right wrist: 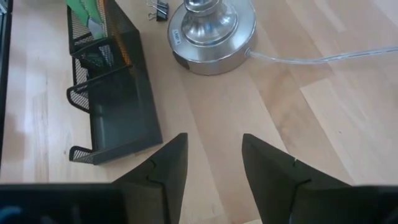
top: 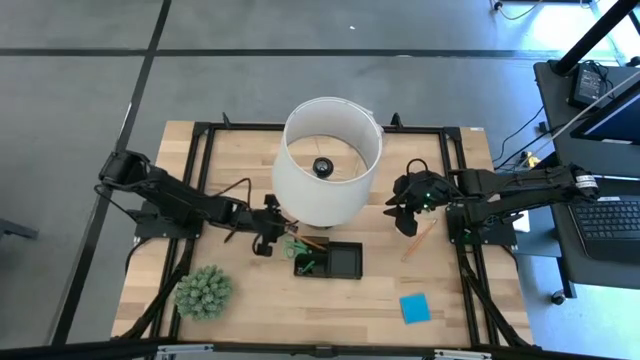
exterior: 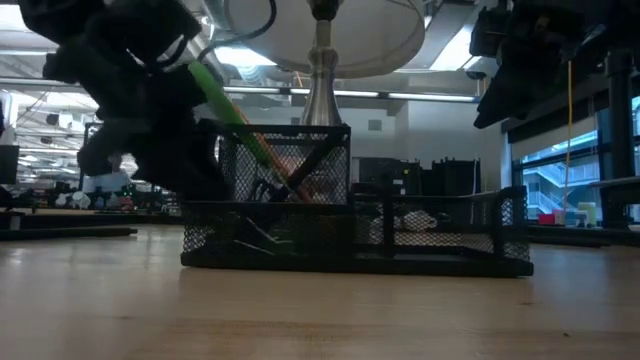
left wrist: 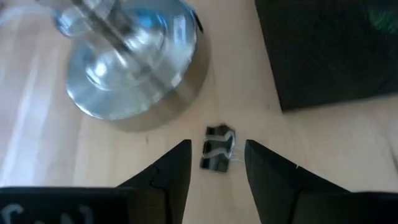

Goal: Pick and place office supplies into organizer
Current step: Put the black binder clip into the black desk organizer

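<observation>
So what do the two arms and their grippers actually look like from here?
Both are dark, near-black jointed arms on black bases bolted to a black frame at the table edges. The left arm carries a thin dark cable looping near its wrist. The right arm has a light band at one joint and a small green light near the right gripper. The left gripper has two dark, wedge-shaped fingers.
</observation>
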`<state>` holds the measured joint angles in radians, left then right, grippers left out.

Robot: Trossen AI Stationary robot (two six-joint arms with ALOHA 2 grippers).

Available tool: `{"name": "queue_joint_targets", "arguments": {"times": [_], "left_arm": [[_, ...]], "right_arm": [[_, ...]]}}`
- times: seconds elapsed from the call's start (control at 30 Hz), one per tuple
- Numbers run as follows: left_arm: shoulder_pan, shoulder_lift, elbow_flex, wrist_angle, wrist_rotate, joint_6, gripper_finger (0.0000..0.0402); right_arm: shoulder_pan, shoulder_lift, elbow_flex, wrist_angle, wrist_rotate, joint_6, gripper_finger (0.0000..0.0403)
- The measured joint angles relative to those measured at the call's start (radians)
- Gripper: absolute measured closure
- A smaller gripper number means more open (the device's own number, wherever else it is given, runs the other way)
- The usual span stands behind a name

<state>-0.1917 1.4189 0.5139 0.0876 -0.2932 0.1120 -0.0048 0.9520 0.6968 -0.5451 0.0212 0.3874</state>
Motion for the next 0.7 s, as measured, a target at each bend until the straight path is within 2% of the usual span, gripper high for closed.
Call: {"name": "queue_joint_targets", "arguments": {"times": [0.47,0.7], "left_arm": [[-0.001,0.166,0.000,0.133,-0.001,-0.029,0.0258],[-0.001,0.192,0.000,0.184,-0.003,-0.048,0.0258]], "right_arm": [[0.000,0.000,0.000,-0.003,0.000,0.000,0.0249],[0.000,0.000,0.000,-0.006,0.000,0.000,0.0249]]}}
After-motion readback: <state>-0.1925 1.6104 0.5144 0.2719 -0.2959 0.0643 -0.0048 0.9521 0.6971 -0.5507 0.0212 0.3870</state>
